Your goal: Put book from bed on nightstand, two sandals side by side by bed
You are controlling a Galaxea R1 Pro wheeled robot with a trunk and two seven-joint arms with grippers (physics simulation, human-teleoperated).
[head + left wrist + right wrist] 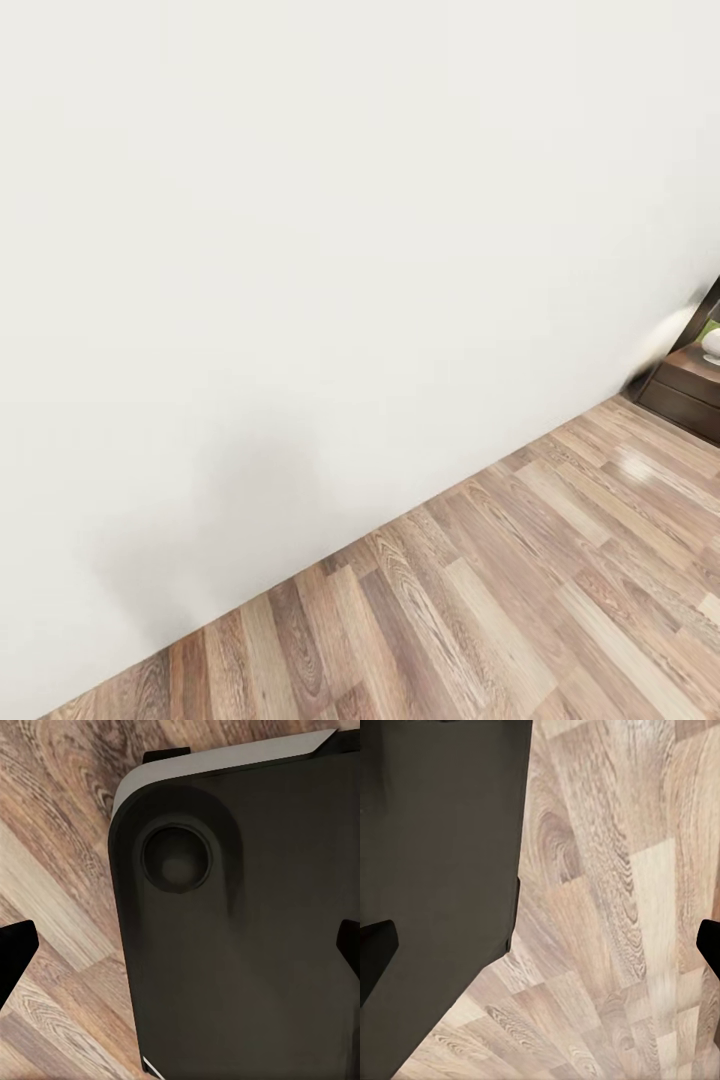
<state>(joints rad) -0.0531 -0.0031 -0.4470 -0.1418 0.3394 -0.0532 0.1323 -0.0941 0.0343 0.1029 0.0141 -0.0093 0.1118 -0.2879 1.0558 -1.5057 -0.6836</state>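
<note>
White wall, wood-plank floor, nightstand far right, my left end effector and right end effector both spread apart, empty

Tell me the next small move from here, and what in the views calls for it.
Probably turn the base and head to the right. The head view faces a white wall and wood-plank floor, while a dark brown nightstand just peeks in at the right edge. Both grippers hang open and empty over the floor, so nothing needs grasping yet.
</note>
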